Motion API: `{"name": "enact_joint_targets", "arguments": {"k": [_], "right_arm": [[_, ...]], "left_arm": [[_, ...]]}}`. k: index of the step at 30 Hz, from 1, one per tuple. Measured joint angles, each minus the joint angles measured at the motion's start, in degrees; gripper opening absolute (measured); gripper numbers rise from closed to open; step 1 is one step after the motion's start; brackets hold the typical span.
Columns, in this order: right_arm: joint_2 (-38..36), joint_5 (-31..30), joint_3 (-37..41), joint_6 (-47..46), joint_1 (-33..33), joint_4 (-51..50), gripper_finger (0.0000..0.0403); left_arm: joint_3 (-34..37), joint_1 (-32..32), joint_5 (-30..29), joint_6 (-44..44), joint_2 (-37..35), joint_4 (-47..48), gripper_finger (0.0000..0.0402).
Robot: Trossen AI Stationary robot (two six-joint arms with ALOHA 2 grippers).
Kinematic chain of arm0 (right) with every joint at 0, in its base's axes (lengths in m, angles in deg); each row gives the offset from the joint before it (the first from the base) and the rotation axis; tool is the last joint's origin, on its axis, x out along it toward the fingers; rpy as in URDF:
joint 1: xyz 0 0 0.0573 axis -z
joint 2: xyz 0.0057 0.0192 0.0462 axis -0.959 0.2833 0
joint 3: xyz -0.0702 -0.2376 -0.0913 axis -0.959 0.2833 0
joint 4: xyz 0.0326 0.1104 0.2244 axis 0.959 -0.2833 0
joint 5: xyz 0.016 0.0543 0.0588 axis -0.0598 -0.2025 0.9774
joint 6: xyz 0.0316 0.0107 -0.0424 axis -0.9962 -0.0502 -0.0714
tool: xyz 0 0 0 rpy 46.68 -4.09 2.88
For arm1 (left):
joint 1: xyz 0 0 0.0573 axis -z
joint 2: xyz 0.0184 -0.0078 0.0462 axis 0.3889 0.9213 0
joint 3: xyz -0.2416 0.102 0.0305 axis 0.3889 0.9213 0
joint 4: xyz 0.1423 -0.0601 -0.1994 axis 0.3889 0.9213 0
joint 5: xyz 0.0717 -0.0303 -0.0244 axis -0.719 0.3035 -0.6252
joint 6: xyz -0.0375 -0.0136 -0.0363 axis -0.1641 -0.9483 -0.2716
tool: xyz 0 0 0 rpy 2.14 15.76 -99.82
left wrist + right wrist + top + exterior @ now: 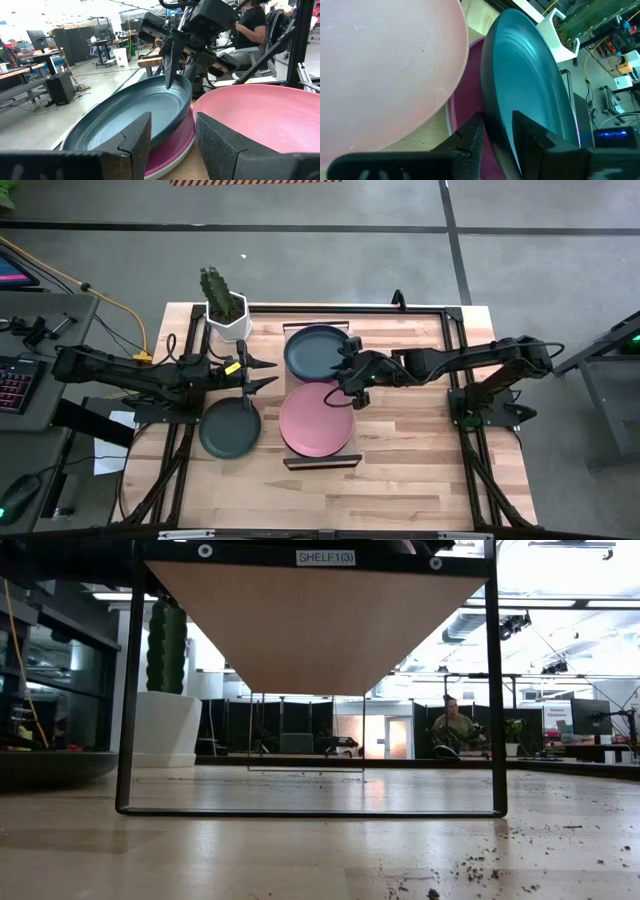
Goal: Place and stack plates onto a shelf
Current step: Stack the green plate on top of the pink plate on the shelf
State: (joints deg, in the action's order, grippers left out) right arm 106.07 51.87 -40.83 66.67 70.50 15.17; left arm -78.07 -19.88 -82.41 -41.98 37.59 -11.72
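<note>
Right pincer (350, 368) pinching rim of teal plate (314, 351); left pincer (268, 373) spread, beside it.

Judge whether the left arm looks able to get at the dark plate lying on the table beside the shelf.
Probably yes: the dark plate lies alone and uncovered, just beside the left gripper, whose fingers are open. Nothing stands between them.

Grey floor (330, 205), distant desks (30, 67)

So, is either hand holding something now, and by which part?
The right hand grips the dark teal plate by its rim, one finger on each face. The left hand is open and holds nothing.
</note>
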Motion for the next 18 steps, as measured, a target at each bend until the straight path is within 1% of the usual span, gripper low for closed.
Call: {"name": "enact_joint_targets", "arguments": {"k": [3,5,14,18], "right_arm": [[0.0,-0.06,0.0,-0.94,-0.12,-0.01,0.0083],[0.0,-0.07,0.0,-2.42,-0.12,-0.01,0.0092],[0.0,0.75,0.0,-3.03,-0.26,-0.36,0.0177],[-0.47,-1.61,0.0,-2.93,-1.12,-0.69,0.0203]], "left_arm": [[0.0,0.0,0.0,-0.01,0.0,0.0,0.0143],[0.0,0.0,-0.02,0.0,0.0,0.0,0.0143],[0.0,0.0,0.0,-0.4,0.0,0.02,0.0143],[0.0,0.0,0.0,-0.42,0.02,0.0,0.0143]]}}
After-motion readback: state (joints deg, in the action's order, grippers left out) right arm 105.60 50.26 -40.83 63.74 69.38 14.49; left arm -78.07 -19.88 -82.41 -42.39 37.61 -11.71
